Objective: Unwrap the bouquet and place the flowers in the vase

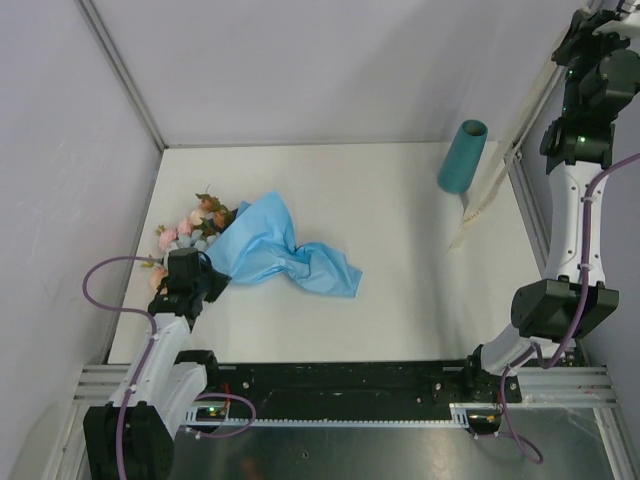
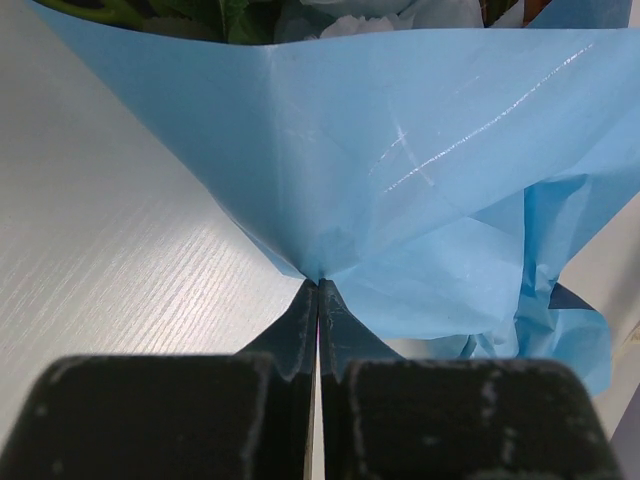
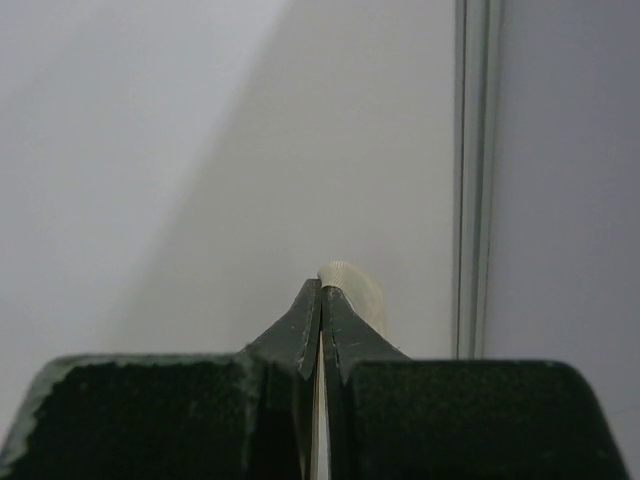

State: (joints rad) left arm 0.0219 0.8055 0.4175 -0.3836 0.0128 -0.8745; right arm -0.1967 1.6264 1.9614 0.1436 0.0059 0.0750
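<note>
The bouquet (image 1: 262,248) lies on the left of the white table, its light blue paper (image 2: 400,170) loosened and spread toward the middle. Pink, pale blue and rust flowers (image 1: 192,228) stick out at its far left end. My left gripper (image 1: 213,262) sits at the paper's near edge, shut on a fold of it (image 2: 318,283). The teal vase (image 1: 462,156) stands at the back right. My right gripper (image 3: 321,286) is raised high at the right, shut on the cream ribbon (image 3: 358,284). The ribbon (image 1: 478,205) hangs down to the table beside the vase.
Grey enclosure walls close in the table on the left, back and right, with a metal post (image 1: 120,72) in the back left corner. The right arm (image 1: 575,200) rises along the right wall. A black rail (image 1: 340,385) runs along the near edge.
</note>
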